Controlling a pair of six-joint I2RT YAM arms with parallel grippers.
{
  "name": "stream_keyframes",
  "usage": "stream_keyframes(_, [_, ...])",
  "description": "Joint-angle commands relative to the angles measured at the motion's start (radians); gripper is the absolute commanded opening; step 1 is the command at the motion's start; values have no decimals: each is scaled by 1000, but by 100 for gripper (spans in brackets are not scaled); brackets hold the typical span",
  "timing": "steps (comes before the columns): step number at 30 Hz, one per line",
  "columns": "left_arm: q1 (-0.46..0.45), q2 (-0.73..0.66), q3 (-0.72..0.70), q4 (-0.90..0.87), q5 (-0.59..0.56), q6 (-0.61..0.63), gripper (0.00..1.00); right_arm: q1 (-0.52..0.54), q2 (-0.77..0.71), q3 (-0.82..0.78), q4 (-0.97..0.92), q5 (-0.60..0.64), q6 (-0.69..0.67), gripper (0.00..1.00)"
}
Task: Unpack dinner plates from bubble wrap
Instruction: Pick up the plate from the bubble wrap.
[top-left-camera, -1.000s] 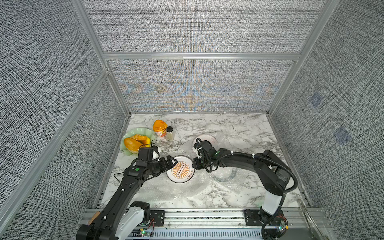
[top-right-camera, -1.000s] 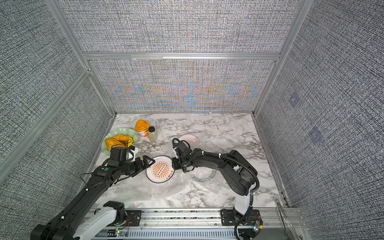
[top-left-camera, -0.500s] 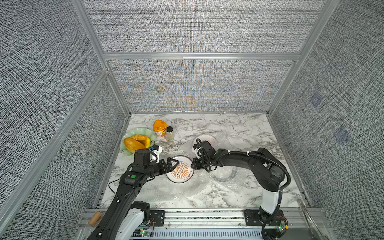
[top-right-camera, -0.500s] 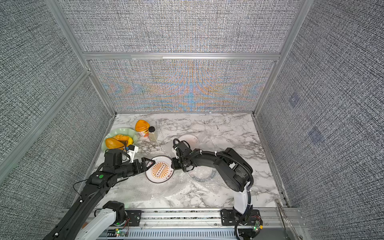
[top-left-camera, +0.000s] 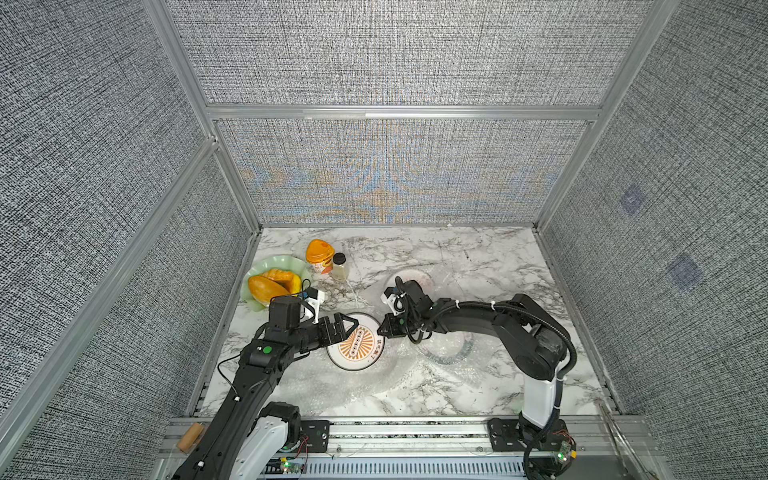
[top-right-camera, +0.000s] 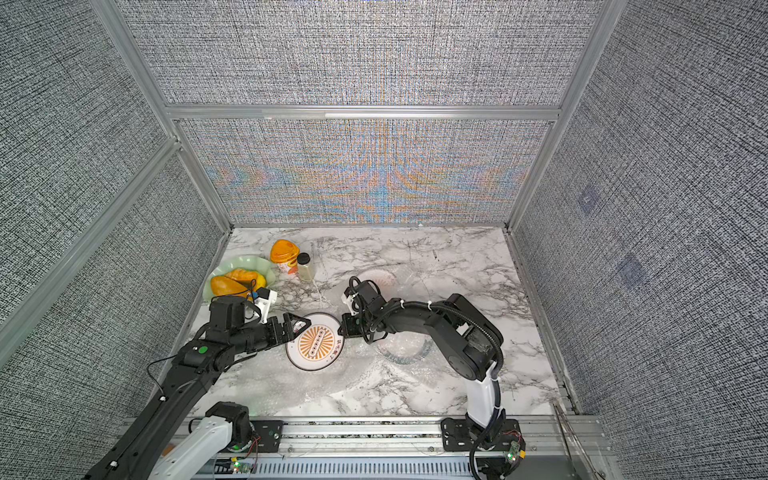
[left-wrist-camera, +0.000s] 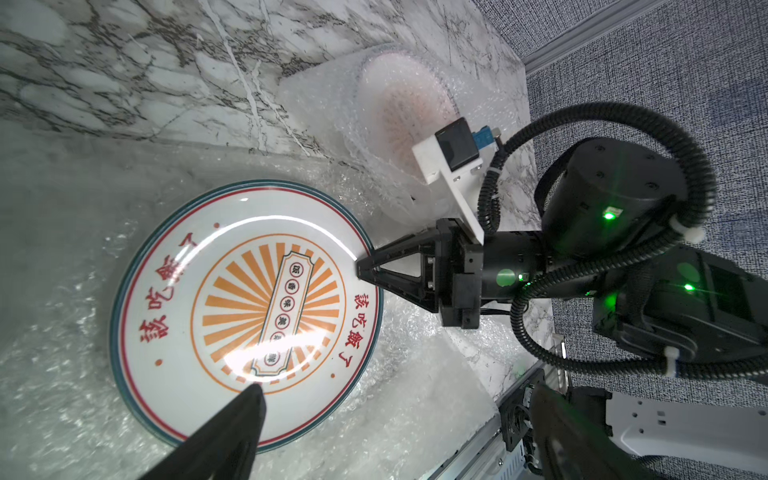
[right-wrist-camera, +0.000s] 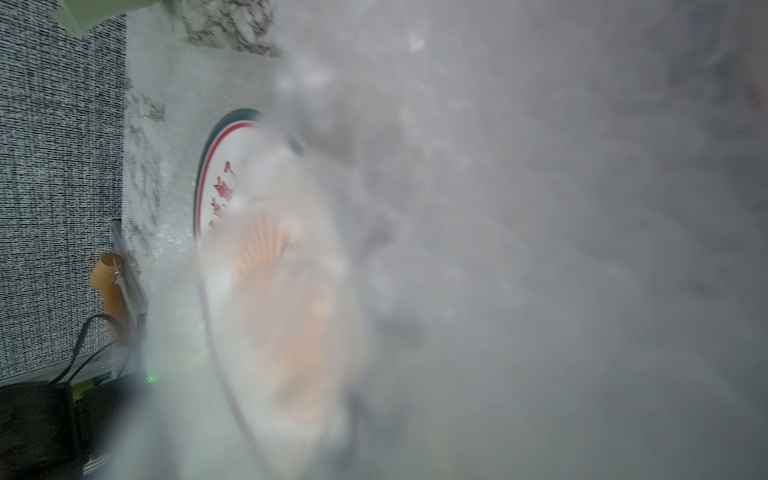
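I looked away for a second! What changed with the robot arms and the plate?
The right end effector closed its jaws at the rim of the sunburst plate; what they pinch is unclear. The left end effector stayed open by it. The plate slid slightly left and toward the front; the bubble wrap stayed put.

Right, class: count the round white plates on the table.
3: a bare sunburst plate at the centre; a wrapped plate behind the right gripper; a dark-rimmed plate under bubble wrap beneath the right arm. More could be hidden.
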Motion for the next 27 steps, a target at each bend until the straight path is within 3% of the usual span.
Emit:
stream_keyframes(1, [0,2,8,-6,-22,23,99,3,-36,-10,-36,26,-14,7])
stream_keyframes(20, [1,-3,93,-34,-22,33,99,-10,-340,101,-251,84,-58,0])
stream_keyframes(27, [1,-144,120,63,12,-12,99,-163,-462,138,-363,147,-79,0])
